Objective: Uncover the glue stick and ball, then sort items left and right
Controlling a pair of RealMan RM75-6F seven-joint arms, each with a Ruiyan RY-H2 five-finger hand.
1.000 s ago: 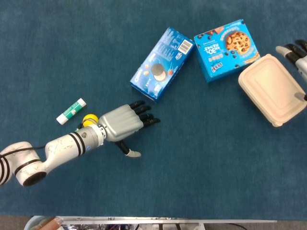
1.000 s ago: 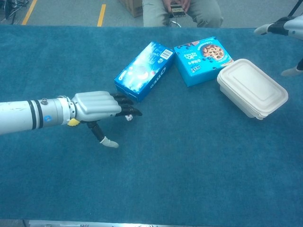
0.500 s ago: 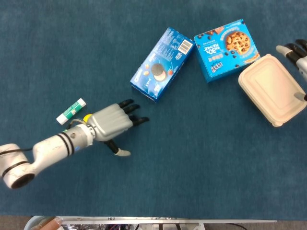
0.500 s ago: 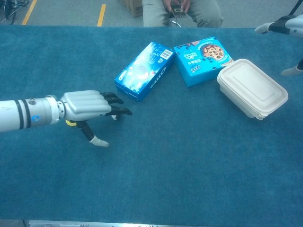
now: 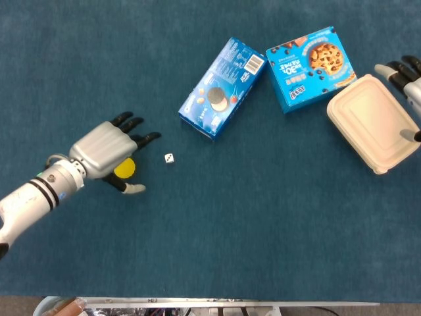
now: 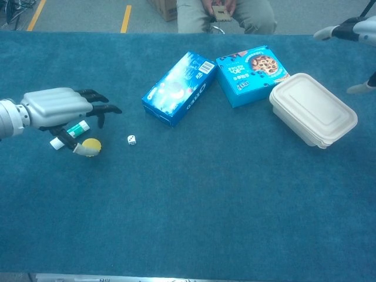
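1. The left robot hand (image 6: 59,106) hovers palm-down, fingers spread, holding nothing, over the left of the blue tabletop (image 6: 205,200).
2. The glue stick (image 6: 70,134) and yellow ball (image 6: 91,144) lie just under it.
3. A small die (image 6: 131,139) sits just to their right.
4. The right robot hand (image 5: 404,76), fingers apart and empty, hangs beside the pale lidded container (image 5: 375,122), near two blue cookie boxes (image 5: 222,87).

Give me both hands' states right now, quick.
Left hand: open, fingers spread above the small yellow ball and white-and-green glue stick, holding nothing.
Right hand: mostly out of frame beside the beige lidded container; open, holding nothing.
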